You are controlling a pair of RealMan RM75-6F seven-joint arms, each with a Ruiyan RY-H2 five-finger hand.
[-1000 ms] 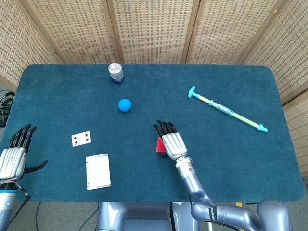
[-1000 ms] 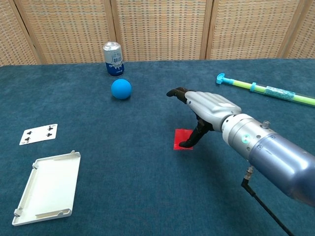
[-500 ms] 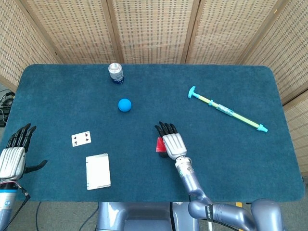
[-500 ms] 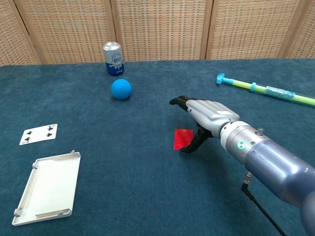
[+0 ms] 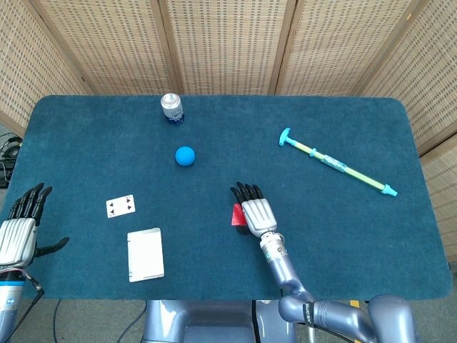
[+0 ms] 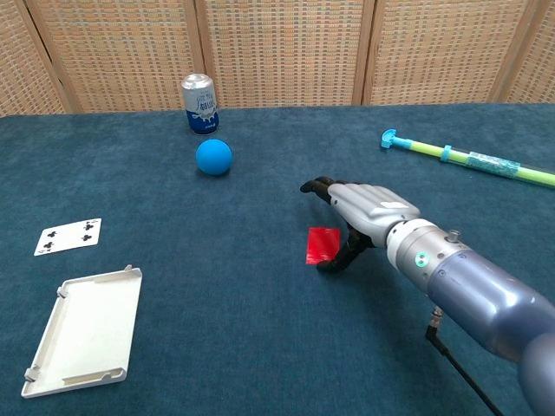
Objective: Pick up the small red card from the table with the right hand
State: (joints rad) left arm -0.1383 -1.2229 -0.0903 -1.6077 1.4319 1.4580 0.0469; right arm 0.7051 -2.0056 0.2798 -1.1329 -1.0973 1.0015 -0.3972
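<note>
The small red card (image 5: pixel 235 214) (image 6: pixel 322 244) lies flat on the blue tabletop near the middle front. My right hand (image 5: pixel 255 209) (image 6: pixel 362 208) hovers over its right side, palm down with the fingers stretched forward. The thumb (image 6: pixel 338 258) points down and touches the table at the card's right edge. Nothing is held in it. In the head view most of the card shows to the left of the hand. My left hand (image 5: pixel 20 230) hovers at the table's front left edge with its fingers spread and empty; the chest view does not show it.
A drink can (image 5: pixel 171 108) (image 6: pixel 199 103) and a blue ball (image 5: pixel 185 156) (image 6: pixel 213 157) stand behind the card. A playing card (image 5: pixel 120 206) (image 6: pixel 68 236) and a white plastic lid (image 5: pixel 145 254) (image 6: pixel 85 330) lie to the left. A green-blue stick (image 5: pixel 335 162) (image 6: pixel 468 159) lies at the back right.
My right hand has drawn back slightly toward me and lowered. Its thumb has slid off the card's surface to the card's right edge. The card and the left hand have not moved.
</note>
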